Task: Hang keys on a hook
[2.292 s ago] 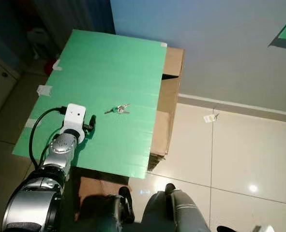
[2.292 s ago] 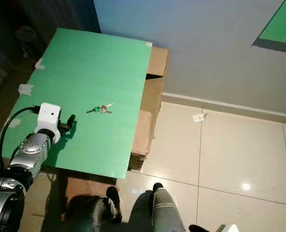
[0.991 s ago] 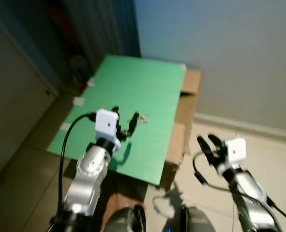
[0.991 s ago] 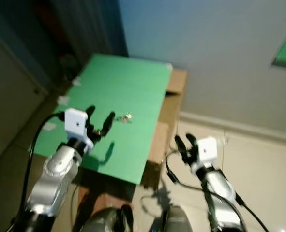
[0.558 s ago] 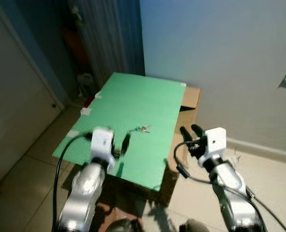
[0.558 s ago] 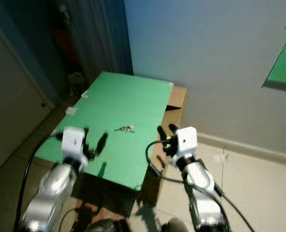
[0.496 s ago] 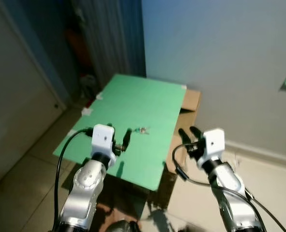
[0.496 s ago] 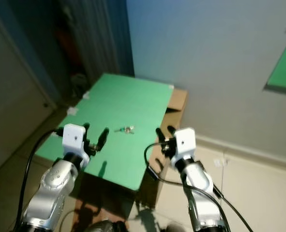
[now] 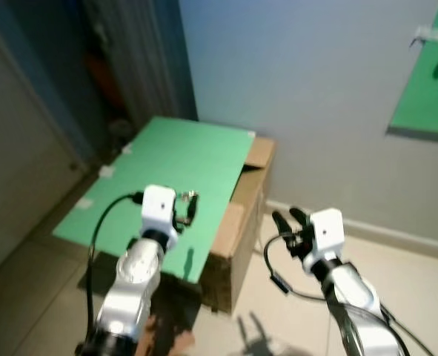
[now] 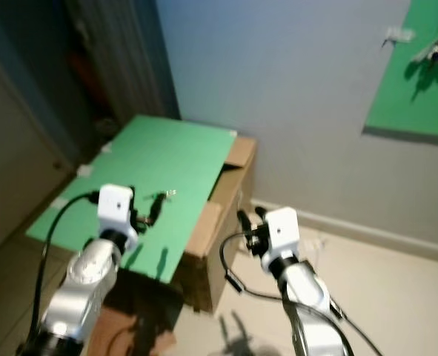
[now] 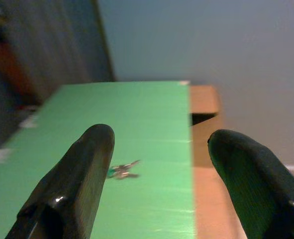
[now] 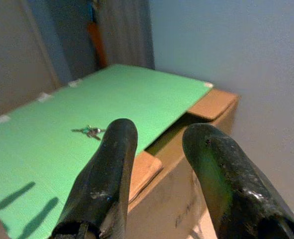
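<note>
Head views: keys (image 9: pixel 190 196) lie on green board (image 9: pixel 196 152), not picked up, just ahead of left gripper (image 9: pixel 183 210), fingers wide. Right gripper (image 9: pixel 288 222) off board edge, over floor, fingers apart. Green wall panel (image 10: pixel 415 81) far up right, something hangs there; hook too blurry to tell. Whole job left.

Left wrist view: keys (image 11: pixel 121 171) ahead, near left finger (image 11: pixel 77 184).

Right wrist view: keys (image 12: pixel 89 131) ahead, well apart.

Since earlier: camera swung; wall panel more in sight; keys stay put.
</note>
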Controlling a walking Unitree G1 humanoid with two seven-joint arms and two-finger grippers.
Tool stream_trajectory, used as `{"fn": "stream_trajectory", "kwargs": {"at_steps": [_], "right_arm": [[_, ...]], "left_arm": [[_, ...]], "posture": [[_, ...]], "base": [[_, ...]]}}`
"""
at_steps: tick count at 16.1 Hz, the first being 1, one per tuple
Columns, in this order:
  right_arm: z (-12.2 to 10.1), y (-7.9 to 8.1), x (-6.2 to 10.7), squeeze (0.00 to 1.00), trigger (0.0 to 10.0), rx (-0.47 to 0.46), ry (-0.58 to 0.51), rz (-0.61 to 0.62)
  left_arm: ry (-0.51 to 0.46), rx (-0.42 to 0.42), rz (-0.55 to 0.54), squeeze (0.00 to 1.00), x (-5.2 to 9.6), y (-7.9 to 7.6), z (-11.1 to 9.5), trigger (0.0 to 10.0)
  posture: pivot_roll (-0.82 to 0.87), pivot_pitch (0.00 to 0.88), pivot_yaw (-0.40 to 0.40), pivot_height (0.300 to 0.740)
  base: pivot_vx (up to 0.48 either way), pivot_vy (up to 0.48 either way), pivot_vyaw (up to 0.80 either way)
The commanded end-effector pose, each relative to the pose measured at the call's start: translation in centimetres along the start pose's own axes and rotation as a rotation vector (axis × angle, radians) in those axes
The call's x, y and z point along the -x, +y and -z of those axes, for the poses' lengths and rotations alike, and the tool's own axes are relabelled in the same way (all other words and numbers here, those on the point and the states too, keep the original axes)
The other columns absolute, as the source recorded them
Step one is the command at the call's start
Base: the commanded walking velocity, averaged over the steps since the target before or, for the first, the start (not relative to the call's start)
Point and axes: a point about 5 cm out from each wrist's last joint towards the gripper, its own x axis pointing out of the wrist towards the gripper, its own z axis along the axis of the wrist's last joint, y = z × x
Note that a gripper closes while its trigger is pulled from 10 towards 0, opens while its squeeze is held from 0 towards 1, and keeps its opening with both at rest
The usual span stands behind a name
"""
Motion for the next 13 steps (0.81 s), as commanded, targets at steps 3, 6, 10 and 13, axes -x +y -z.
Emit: {"fn": "stream_trajectory", "kwargs": {"at_steps": [3, 6, 10, 13], "right_arm": [[0.2, -0.5, 0.4, 0.00, 10.0, 0.004, 0.031, 0.009], [0.5, -0.6, 0.4, 0.00, 10.0, 0.001, 0.050, 0.009], [1.1, 0.0, 0.0, 0.00, 10.0, -0.018, 0.076, -0.002], [1.5, -0.2, -0.2, 0.00, 10.0, -0.017, 0.086, 0.003]], "left_arm": [[-0.024, -0.065, 0.021, 0.00, -0.8, -0.3, -0.8, 10.0], [-0.035, -0.084, 0.085, 0.00, -1.0, -1.6, -1.0, 10.0], [-0.052, -0.103, 0.146, 0.00, -1.4, -2.0, -1.7, 10.0], [-0.062, -0.114, 0.177, 0.00, -1.5, -2.6, -1.8, 10.0]], "posture": [[-0.15, 0.021, 0.139, 0.740], [-0.15, 0.025, 0.144, 0.740], [-0.15, 0.025, 0.148, 0.740], [-0.16, 0.020, 0.153, 0.740]], "base": [[0.000, 0.000, 0.00], [0.000, 0.000, 0.00], [0.329, 0.000, -0.20], [0.480, 0.000, -0.79]]}}
